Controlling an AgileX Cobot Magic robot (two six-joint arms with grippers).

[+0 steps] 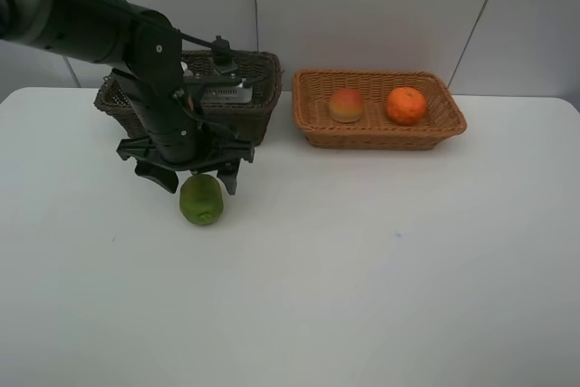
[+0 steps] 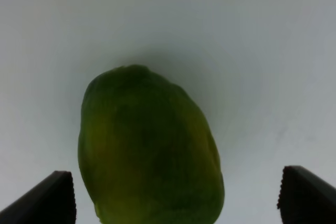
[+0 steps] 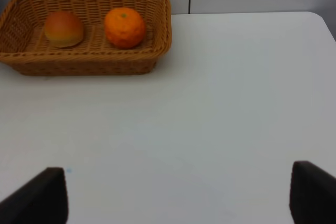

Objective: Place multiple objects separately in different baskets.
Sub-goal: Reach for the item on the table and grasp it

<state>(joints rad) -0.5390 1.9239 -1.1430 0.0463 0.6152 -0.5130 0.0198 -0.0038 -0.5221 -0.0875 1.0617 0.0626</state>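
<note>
White bench (image 1: 381, 278), pale panelled wall behind. Left fingers (image 2: 58, 195) spread wide, green fruit (image 1: 201, 198) on the bench between them, ungripped; dark basket (image 1: 258, 101) behind, contents masked by arm. Right fingers (image 3: 50, 192) wide, empty; tan basket (image 3: 163, 30) with peach (image 3: 64, 28) and orange (image 3: 124, 27) well beyond them.

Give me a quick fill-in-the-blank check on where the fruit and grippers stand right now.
1. The green fruit lies on the ____.
2. The light basket holds the orange and the ____.
3. The left gripper stands ____ around the green fruit.
4. Fruits in the light basket: ____.

Missing words: table; peach; open; two
</note>
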